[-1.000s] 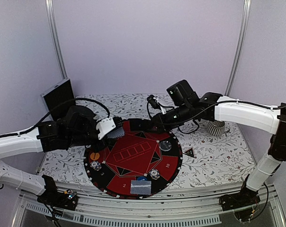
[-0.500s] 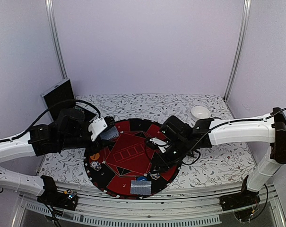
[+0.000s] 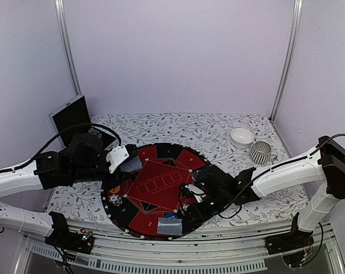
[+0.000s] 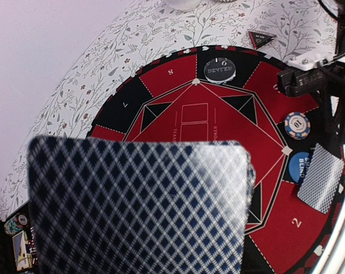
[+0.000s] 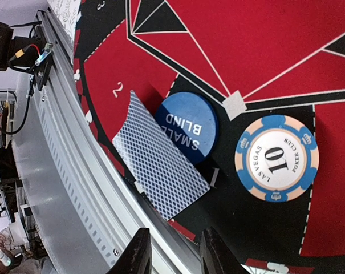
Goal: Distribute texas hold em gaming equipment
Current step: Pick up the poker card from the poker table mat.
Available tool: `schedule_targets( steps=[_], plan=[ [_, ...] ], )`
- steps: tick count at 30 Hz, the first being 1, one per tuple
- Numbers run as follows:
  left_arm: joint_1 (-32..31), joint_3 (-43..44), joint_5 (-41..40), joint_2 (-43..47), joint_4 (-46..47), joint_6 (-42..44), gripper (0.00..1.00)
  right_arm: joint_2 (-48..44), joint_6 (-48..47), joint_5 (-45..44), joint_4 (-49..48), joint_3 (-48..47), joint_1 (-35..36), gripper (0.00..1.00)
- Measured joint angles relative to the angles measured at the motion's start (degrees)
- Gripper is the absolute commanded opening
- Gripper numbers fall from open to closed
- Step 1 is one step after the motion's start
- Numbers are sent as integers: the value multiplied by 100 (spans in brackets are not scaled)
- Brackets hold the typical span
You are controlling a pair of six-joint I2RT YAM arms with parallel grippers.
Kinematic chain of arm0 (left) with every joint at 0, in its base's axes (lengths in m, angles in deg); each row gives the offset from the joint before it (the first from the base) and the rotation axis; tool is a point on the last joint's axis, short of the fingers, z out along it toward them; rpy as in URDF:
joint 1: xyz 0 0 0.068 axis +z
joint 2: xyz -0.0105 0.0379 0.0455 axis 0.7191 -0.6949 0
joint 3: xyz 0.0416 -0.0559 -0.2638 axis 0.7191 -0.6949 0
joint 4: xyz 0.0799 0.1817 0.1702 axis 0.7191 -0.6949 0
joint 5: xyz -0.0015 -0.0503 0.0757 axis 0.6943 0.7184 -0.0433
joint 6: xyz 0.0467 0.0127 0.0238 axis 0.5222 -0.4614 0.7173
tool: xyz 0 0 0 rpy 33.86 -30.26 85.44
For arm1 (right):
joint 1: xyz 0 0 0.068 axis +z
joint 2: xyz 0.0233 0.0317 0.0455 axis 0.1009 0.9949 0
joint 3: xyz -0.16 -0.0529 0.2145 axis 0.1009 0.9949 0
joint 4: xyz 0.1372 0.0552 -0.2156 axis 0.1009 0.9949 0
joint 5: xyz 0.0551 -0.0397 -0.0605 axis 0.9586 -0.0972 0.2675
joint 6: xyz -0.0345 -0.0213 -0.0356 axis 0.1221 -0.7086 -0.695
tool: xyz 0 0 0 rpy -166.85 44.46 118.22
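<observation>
My left gripper [image 3: 126, 162] hovers over the left rim of the round red-and-black mat [image 3: 161, 185], shut on a stack of blue-diamond-backed playing cards [image 3: 134, 164]. That stack [image 4: 138, 205] fills the lower left of the left wrist view and hides the fingers. My right gripper [image 3: 186, 212] hangs low over the mat's near-right rim. It [image 5: 175, 257] is open, with nothing between the fingers. Just ahead of it lie a face-down card [image 5: 159, 163], the blue "small blind" button [image 5: 186, 127] and a "10" poker chip [image 5: 277, 159]. The dealer button [image 4: 219, 69] and the triangle marker [image 4: 260, 37] lie farther back.
An orange button [image 3: 114, 188] and a chip [image 3: 115, 200] sit on the mat's left side. A white bowl [image 3: 241, 136] and a ribbed grey cup [image 3: 262, 152] stand at the back right. A dark panel [image 3: 69, 117] leans at the back left. A metal rail [image 5: 64, 188] borders the near edge.
My right arm has swung from the mat's far side down to its near-right rim, uncovering the bowl and cup. My left arm drew slightly left with the cards.
</observation>
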Motion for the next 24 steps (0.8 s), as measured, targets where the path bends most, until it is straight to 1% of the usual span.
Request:
schedule_targets(
  steps=[12, 24],
  plan=[
    [0, -9, -2, 74, -22, 61, 46, 492, 236, -210, -782, 138, 57, 31],
    [0, -9, 4, 74, -22, 149, 46, 667, 223, -245, -990, 127, 63, 32]
  ],
)
